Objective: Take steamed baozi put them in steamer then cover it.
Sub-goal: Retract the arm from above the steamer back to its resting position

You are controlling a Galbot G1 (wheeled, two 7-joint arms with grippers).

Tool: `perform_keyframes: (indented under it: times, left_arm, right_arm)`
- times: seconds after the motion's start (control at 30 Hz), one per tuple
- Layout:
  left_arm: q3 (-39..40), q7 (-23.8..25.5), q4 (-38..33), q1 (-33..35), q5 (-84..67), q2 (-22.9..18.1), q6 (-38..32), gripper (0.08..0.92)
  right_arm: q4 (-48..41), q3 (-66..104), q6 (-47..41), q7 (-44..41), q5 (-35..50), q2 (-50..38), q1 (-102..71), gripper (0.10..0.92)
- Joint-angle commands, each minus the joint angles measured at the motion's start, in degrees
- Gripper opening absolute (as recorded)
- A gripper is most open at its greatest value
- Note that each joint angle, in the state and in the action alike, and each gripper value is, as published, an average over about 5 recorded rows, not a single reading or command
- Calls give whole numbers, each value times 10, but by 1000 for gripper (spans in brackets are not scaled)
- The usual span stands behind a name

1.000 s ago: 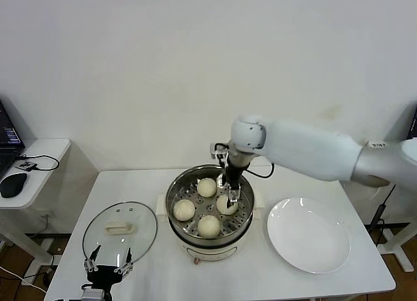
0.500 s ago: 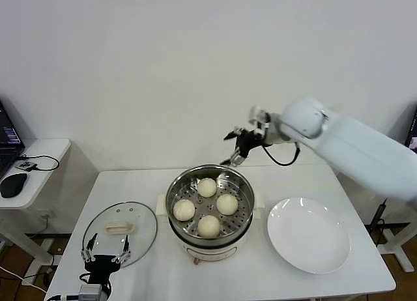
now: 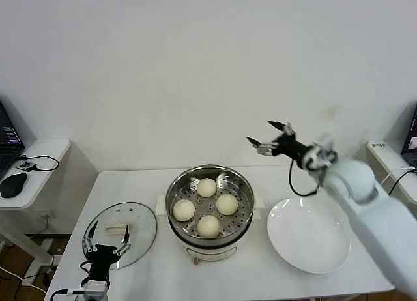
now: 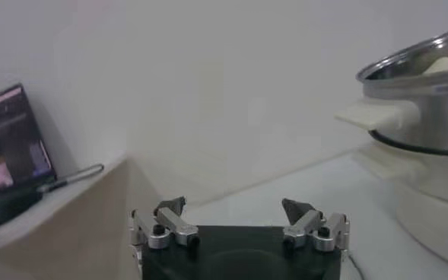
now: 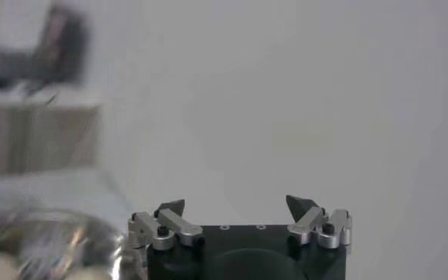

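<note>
Several cream-white steamed baozi [image 3: 206, 187] lie on the perforated tray of the shiny steamer [image 3: 242, 184] at the table's middle. The glass cover [image 3: 140, 217] with its cream handle lies flat on the table to the steamer's left. My left gripper [image 3: 105, 238] stands open over the cover's near edge, holding nothing. In the left wrist view the left gripper [image 4: 239, 205] is open, with the steamer [image 4: 417, 91] off to one side. My right gripper [image 3: 264, 135] hangs open and empty in the air, above and to the right of the steamer. The right wrist view shows the right gripper [image 5: 237, 204] open against the wall.
A bare white plate [image 3: 308, 234] lies to the right of the steamer. A low side table [image 3: 39, 148] with a mouse [image 3: 13, 184] and a laptop stands beyond the table's left edge. The wall is close behind.
My right gripper has lifted out of the steamer and swung up and to the right, empty. The left gripper has crept forward over the cover's near edge.
</note>
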Motion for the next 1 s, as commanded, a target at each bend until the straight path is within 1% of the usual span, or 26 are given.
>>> perform_keyframes:
  times: [0.03, 0.13, 0.27, 0.37, 0.47, 0.57, 0.63, 0.73, 0.83, 1.0]
  left_arm:
    - [-5, -9, 41, -29, 169, 15, -57, 823]
    - [-10, -37, 63, -42, 276, 26, -83, 823]
    - [-10, -56, 84, -39, 391, 58, -93, 823]
    - [-9, -61, 88, -25, 461, 82, -85, 823]
    - [-2, -75, 88, -14, 519, 98, -49, 823]
    - [7, -97, 96, -17, 556, 102, -9, 823]
    - [13, -101, 103, -22, 564, 103, 14, 823]
    - [24, -100, 118, -31, 582, 101, 46, 823]
    - [29, -101, 138, -40, 602, 98, 64, 823]
    - [32, -79, 157, -53, 606, 95, 82, 823]
  right_arm:
    - [52, 279, 145, 40, -67, 176, -349, 823]
    - [52, 296, 159, 31, -72, 209, -381, 823]
    - [64, 308, 159, 22, -61, 208, -417, 823]
    - [64, 318, 159, 23, -54, 204, -425, 823]
    - [64, 323, 158, 23, -52, 206, -426, 823]
    - [65, 324, 157, 20, -52, 209, -426, 823]
    - [63, 323, 155, 17, -53, 211, -424, 823]
    - [57, 322, 153, 12, -54, 216, -421, 823]
    - [54, 323, 153, 9, -55, 218, -421, 823]
    - [50, 327, 155, 8, -55, 222, -421, 823]
